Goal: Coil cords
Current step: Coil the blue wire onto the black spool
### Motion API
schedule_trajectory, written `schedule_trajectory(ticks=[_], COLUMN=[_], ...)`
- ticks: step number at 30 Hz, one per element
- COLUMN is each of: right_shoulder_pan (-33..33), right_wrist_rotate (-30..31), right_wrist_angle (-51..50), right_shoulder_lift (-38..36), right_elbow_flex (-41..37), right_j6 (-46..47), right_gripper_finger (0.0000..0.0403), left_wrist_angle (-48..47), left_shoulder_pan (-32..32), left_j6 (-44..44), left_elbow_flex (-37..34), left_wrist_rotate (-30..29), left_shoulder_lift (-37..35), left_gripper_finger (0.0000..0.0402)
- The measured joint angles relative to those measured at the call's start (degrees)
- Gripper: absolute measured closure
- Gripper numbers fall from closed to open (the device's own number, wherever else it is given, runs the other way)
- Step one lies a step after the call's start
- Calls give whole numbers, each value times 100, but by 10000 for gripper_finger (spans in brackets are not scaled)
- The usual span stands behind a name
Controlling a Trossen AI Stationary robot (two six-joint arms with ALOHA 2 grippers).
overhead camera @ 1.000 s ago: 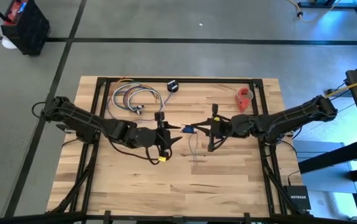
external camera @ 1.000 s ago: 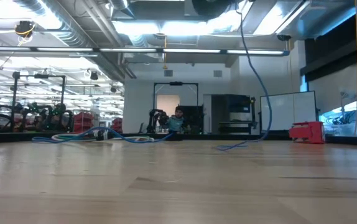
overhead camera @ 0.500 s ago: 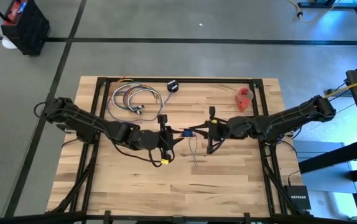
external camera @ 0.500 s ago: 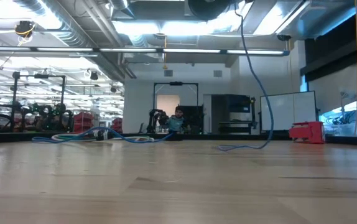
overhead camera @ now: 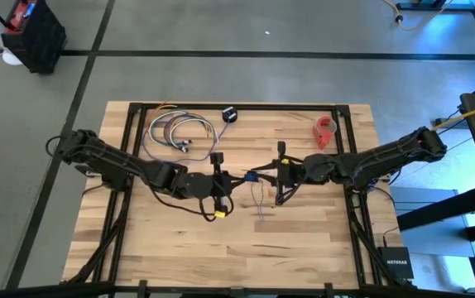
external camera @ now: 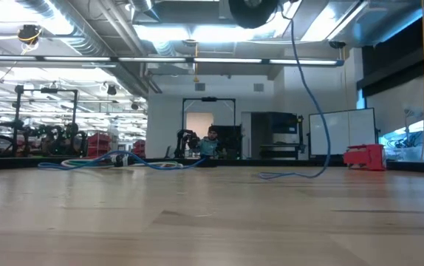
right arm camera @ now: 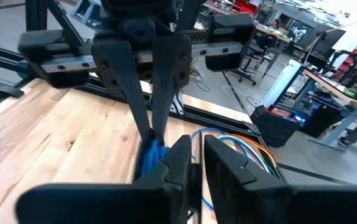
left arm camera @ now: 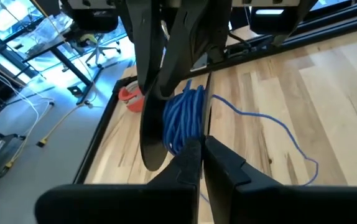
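Observation:
The cords' blue coil [overhead camera: 251,175] hangs above the middle of the table between my two grippers. Its thin tail [overhead camera: 258,203] drops to the wood, and in the low view it shows as a hanging strand [external camera: 312,103]. My left gripper [overhead camera: 239,177] comes from the table's left and is shut on the coil [left arm camera: 181,121]. My right gripper [overhead camera: 264,175] faces it from the right. Its fingers [right arm camera: 178,163] stand slightly apart beside the coil [right arm camera: 150,155]. My left gripper pinches the coil's bundled turns at their lower end [left arm camera: 188,144] between its two fingers. The fingers come nearly level from the table's left, slanting a little down. The coil is lifted clear and its loose tail [left arm camera: 278,130] hangs slack to the table. My right gripper stands at the coil's other side; whether its fingers touch the coil I cannot tell.
A loose bundle of coloured cords [overhead camera: 175,131] lies at the far left of the table. A small black object [overhead camera: 230,114] sits at the far edge and a red tape roll [overhead camera: 327,130] at the far right. Bare wood lies toward the near edge.
My left gripper has shut its fingers on the blue coil, which stays lifted between the two grippers. The hanging tail has swung a little sideways in the low view.

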Motion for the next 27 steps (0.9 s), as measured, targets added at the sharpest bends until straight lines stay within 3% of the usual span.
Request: schedule_trajectory(ticks=[14, 17, 23, 27], right_shoulder_pan=[3, 18, 459, 822], right_wrist_rotate=[-208, -145, 475, 535], right_wrist_angle=[26, -826, -3888, -4873], right_shoulder_lift=[-17, -233, -504, -522], right_elbow_flex=[40, 444, 1621, 1590], right_j6=[184, 383, 1219, 1942], right_gripper_finger=[352, 349, 297, 260], left_wrist_angle=[-28, -90, -121, -118], left_shoulder_pan=[15, 20, 20, 20], left_j6=[26, 31, 16, 16], left_elbow_flex=[0, 0, 0, 0], left_wrist_rotate=[-49, -223, -338, -339], left_shoulder_lift=[0, 0, 0, 0], left_gripper_finger=[399, 398, 397, 397])
